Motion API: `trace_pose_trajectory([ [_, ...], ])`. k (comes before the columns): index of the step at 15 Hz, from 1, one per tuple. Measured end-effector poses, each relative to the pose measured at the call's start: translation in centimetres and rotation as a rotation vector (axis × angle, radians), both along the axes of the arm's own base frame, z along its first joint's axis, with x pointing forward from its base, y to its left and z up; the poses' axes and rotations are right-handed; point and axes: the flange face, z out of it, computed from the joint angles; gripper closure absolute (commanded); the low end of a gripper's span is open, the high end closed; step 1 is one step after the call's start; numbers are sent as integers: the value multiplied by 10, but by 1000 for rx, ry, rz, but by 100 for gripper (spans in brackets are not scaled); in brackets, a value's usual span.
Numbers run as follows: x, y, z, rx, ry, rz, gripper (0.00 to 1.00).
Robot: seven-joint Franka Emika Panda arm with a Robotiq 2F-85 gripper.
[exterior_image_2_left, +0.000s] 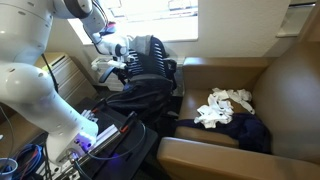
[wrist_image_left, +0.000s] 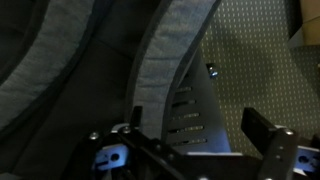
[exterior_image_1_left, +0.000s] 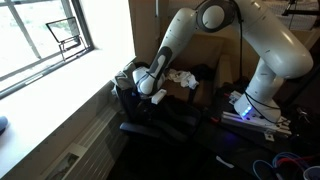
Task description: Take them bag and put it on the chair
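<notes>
Black soft-sided backpack (exterior_image_2_left: 148,58) sits right under the claw (wrist_image_left: 192,130), whose jaws stand wide apart astride its grey padded shoulder strap (wrist_image_left: 165,80) without pinching it; limp and likely hefty, the bag seems best lifted by that strap.

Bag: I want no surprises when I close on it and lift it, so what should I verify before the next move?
1. Gripper is at the top of the bag: ok.
2. Gripper is open: ok, the wrist view shows the fingers apart.
3. Grey strap lies between the fingers: cannot tell, it runs close to one finger.
4. Chair seat is free: not ok, a white cloth and a dark garment lie on it.
5. Bag is free of the black items under it: cannot tell.
</notes>
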Motion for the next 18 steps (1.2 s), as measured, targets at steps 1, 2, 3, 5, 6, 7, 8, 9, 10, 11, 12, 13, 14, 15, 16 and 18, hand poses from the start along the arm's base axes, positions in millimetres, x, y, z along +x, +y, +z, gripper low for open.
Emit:
trace_pose_trajectory([
  [1, 0, -1, -10, 0, -33, -22, 0],
  [2, -1, -2, -20, -2, -61, -43, 0],
  [3, -3, -4, -28, -8, -78, -60, 0],
  [5, -8, -9, -42, -25, -70, -80, 0],
  [6, -11, -12, -46, -32, -56, -80, 0],
  [7, -13, -13, -48, -37, -45, -80, 0],
  [8, -13, -14, -48, -38, -40, -80, 0],
  [9, -13, -14, -48, -38, -40, -79, 0],
  [10, -13, -13, -48, -40, -38, -76, 0],
  [11, -14, -13, -50, -42, -32, -72, 0],
  [12, -17, -12, -54, -46, -19, -66, 0],
  [13, -20, -12, -61, -55, 3, -59, 0],
  [14, -22, -13, -70, -63, 23, -55, 0],
  [15, -24, -15, -80, -70, 39, -54, 0],
  [16, -26, -16, -87, -73, 45, -55, 0],
  [18, -26, -16, -89, -72, 46, -55, 0],
])
